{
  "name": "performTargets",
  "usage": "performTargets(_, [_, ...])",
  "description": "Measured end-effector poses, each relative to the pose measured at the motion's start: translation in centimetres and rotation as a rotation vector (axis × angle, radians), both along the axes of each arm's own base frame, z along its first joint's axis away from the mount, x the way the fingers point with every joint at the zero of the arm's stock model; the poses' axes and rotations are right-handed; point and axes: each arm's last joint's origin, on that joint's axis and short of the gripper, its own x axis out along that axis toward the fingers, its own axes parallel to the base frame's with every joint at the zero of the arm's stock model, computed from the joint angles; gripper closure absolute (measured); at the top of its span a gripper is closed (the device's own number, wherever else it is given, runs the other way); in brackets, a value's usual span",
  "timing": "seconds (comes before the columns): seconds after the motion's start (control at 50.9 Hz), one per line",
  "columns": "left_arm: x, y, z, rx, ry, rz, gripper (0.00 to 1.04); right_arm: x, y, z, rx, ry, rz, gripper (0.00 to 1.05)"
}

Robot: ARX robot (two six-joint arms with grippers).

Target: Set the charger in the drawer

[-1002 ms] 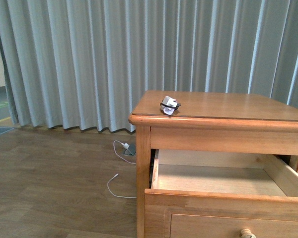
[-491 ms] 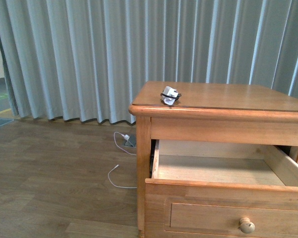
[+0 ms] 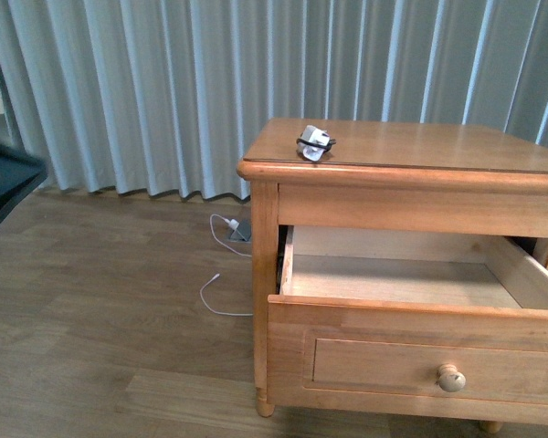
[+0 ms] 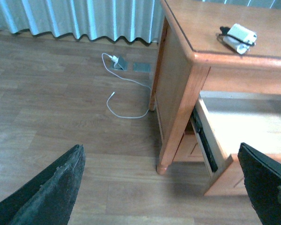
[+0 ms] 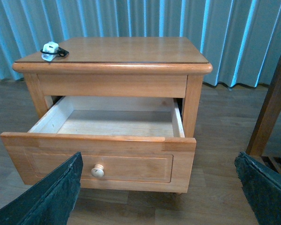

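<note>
The charger (image 3: pixel 315 142), a small white block wound with black cord, lies on the nightstand top near its front left corner. It also shows in the left wrist view (image 4: pixel 237 37) and the right wrist view (image 5: pixel 50 50). The drawer (image 3: pixel 411 360) is pulled out and its inside is bare; its round pale knob (image 3: pixel 451 377) faces me. My left gripper (image 4: pixel 161 187) is open over the floor, left of the nightstand. My right gripper (image 5: pixel 157 197) is open in front of the drawer front (image 5: pixel 131 164), low and apart from it.
A thin white cable (image 3: pixel 221 301) and its plug (image 3: pixel 230 225) lie on the wooden floor left of the nightstand. Grey curtains hang behind. A dark wooden piece of furniture (image 5: pixel 271 108) stands to the nightstand's right. A dark blurred shape (image 3: pixel 5 182) sits at the front view's left edge.
The front view has drawn back: the whole drawer front, knob and a leg now show. A dark shape has come in at the left edge. The charger has not moved.
</note>
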Motion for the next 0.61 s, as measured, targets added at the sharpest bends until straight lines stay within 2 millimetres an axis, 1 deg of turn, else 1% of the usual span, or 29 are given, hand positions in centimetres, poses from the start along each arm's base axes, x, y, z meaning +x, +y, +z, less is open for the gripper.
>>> performTargets(0.157, [4.6,-2.8,2.4,0.0,-0.019,-0.004,0.06,0.0,0.0,0.0,0.0,0.0,0.0,0.08])
performTargets(0.255, [7.3,-4.5,3.4,0.007,-0.03,0.017,0.06,0.0,0.0,0.0,0.0,0.0,0.0,0.08])
performTargets(0.314, [10.2,-6.1,4.0,0.015,-0.03,0.047,0.06,0.0,0.0,0.0,0.0,0.0,0.0,0.08])
performTargets(0.491, [15.3,-9.5,4.2,0.041,-0.009,0.069,0.06,0.0,0.0,0.0,0.0,0.0,0.0,0.08])
performTargets(0.53, [16.7,-10.6,4.2,0.05,-0.006,0.059,0.06,0.0,0.0,0.0,0.0,0.0,0.0,0.08])
performTargets(0.609, [18.4,-12.2,4.1,0.062,-0.007,0.039,0.06,0.0,0.0,0.0,0.0,0.0,0.0,0.08])
